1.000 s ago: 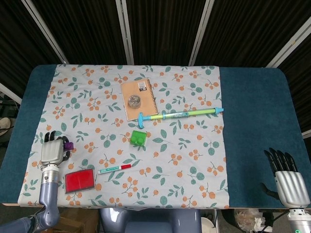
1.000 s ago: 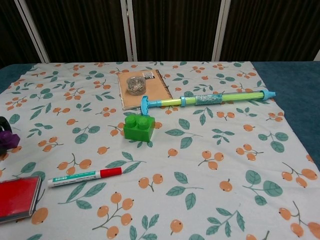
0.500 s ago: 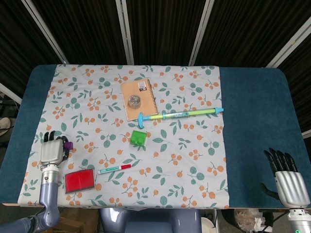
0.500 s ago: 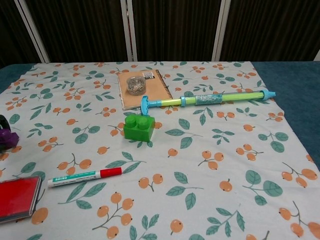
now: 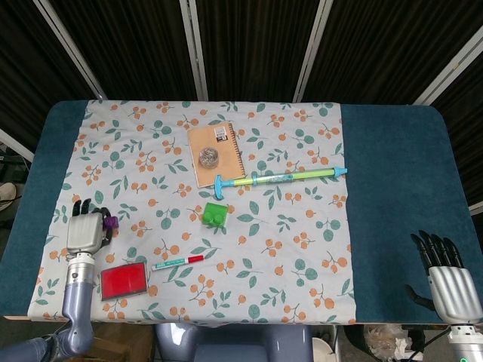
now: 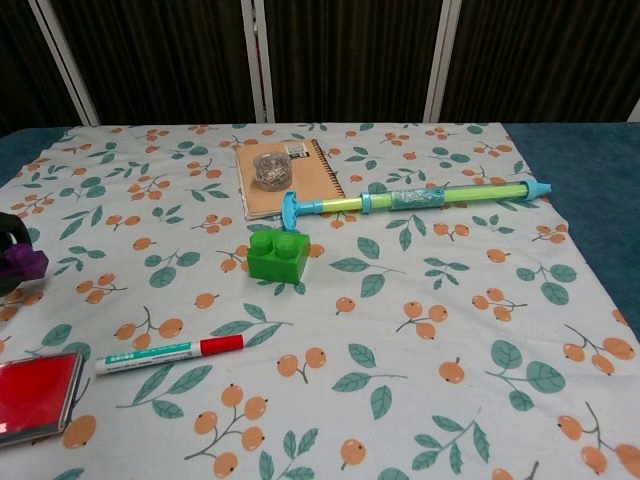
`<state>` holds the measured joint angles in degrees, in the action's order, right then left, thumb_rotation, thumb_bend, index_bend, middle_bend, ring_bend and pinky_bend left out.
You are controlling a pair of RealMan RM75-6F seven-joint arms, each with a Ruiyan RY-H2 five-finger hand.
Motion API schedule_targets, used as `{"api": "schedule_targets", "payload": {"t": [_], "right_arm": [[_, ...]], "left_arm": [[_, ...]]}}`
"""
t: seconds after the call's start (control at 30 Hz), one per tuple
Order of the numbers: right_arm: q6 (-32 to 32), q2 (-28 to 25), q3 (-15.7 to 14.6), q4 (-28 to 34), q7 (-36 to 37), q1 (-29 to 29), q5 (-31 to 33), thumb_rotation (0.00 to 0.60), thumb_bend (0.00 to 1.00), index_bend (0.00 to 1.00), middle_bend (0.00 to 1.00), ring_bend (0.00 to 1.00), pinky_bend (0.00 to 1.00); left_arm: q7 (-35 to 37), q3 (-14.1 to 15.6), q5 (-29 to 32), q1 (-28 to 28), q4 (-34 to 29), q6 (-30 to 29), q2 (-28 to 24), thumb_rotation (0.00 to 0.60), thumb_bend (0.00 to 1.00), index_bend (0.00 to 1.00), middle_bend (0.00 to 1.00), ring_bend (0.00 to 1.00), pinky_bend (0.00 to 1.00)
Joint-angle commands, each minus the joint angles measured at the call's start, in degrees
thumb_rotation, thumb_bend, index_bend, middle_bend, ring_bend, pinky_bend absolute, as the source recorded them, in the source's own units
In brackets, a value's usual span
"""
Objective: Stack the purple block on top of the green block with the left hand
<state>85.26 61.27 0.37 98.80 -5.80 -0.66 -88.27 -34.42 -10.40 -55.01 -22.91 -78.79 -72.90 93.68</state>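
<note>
Progress is at the carrying stage, as I judge it: the purple block [image 5: 110,222] is in the grasp of the left hand [image 5: 84,231] at the table's 8 o'clock edge, and the stacking itself is not yet done. In the head view the block peeks out at the hand's 2 o'clock side, between dark fingertips; in the chest view only a sliver of purple and a dark finger show at the far left border, so whether the block is clear of the cloth I cannot tell.

Just at 5 o'clock of that hand lies a red case [image 5: 123,280], flat on the floral cloth [image 5: 302,249], and next along a red-capped marker [image 5: 179,262] points toward 3 o'clock.

Moving rightward, the green block [image 5: 214,214] sits studs up near the cloth's middle, bare on top and well apart from the purple one. At its 12 o'clock lies a tan notebook [image 5: 216,154] with a small round tin [image 5: 209,157] resting on it, and a long blue-green water squirter [image 5: 280,178] stretches from just above the green block toward 2 o'clock.

What is left, then, is the whole traverse toward 3 o'clock, past the marker, then lining the purple block over the studs and pressing it down.

Far off at the 4 o'clock corner, the right hand [image 5: 447,279] rests over the blue table cover [image 5: 400,181], fingers straight and side by side, holding nothing.
</note>
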Motion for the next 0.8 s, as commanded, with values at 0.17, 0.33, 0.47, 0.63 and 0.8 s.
{"api": "schedule_targets", "payload": {"t": [0.17, 0.33, 0.47, 0.63, 0.8], "right_arm": [[-0.1, 0.1, 0.0, 0.1, -0.2, 0.0, -0.1, 0.6, 0.22, 0.0, 0.06, 0.0, 0.0], [-0.2, 0.1, 0.0, 0.2, -0.2, -0.1, 0.0, 0.6, 0.22, 0.0, 0.06, 0.0, 0.0], [-0.2, 0.0, 0.0, 0.1, 0.0, -0.1, 0.1, 0.6, 0.22, 0.0, 0.06, 0.0, 0.0], [0.3, -0.2, 0.0, 0.1, 0.7, 0.1, -0.2, 0.6, 0.22, 0.0, 0.06, 0.0, 0.0], [0.4, -0.6, 0.0, 0.1, 1.5, 0.1, -0.2, 0.6, 0.22, 0.0, 0.06, 0.0, 0.0]], "left_arm": [[-6.1, -2.9, 0.1, -3.8, -9.7, 1.0, -5.4, 0.6, 0.48, 0.43, 0.42, 0.1, 0.08], [-13.8, -5.5, 2.3, -7.9, -18.9, 1.6, -8.6, 0.6, 0.48, 0.43, 0.42, 0.1, 0.08], [-19.2, -6.6, 5.5, -11.5, -24.2, 2.5, -9.1, 0.6, 0.48, 0.43, 0.42, 0.1, 0.08], [-24.9, -6.1, 8.8, -15.1, -26.6, 2.3, -7.7, 0.6, 0.48, 0.43, 0.41, 0.1, 0.08], [-27.0, -4.8, 10.7, -17.3, -26.0, 1.5, -4.9, 0.6, 0.48, 0.43, 0.42, 0.1, 0.08]]}}
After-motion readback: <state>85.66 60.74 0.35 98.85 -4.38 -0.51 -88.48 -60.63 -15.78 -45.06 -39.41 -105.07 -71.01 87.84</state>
